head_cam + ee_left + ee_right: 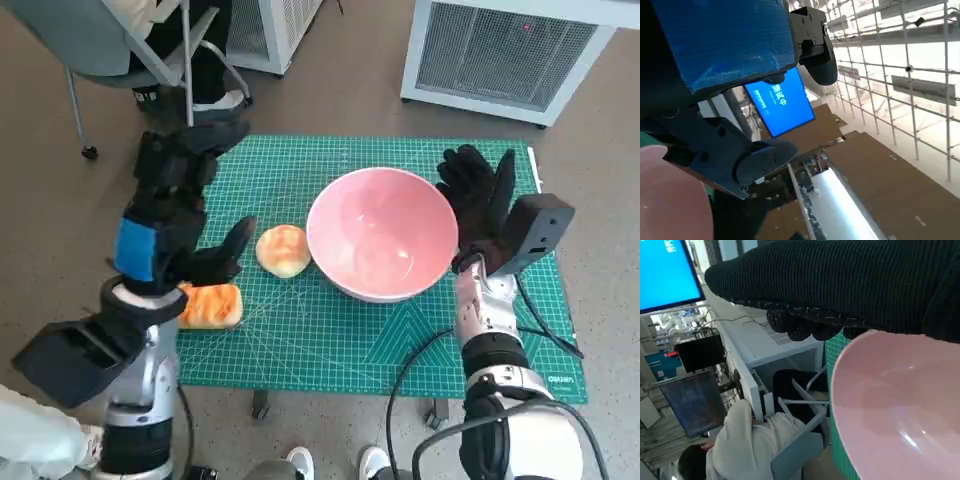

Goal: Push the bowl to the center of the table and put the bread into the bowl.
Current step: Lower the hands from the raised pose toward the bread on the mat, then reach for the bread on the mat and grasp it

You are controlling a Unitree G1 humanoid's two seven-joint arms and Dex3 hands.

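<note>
Pink bowl (382, 234) sits upright on the green cutting mat (300, 340) covering the worktop, roughly mid-mat, slightly toward the right robot hand's side. Right robot hand (483, 200), gloved, hovers above the bowl's rim, fingers spread, gripping nothing; the right wrist view shows the glove (850, 285) right over the bowl's edge (895, 405). Round bread roll (283, 250) lies on the mat just beside the bowl, on the side away from the right robot hand, touching or nearly touching the wall, can't tell which. A second, flatter glazed bread piece (209, 306) lies further out from the bowl, near the mat's edge, partly under the left forearm. Left robot hand (180, 225), blue tape on its back, hovers above the mat beyond the roll from the bowl, fingers apart, empty; one finger points toward the roll. Left wrist view: black fingers (760, 160) splayed, blue screen (782, 102) behind. A person (747, 445) sits on a chair (120, 45) past the mat's far corner.
</note>
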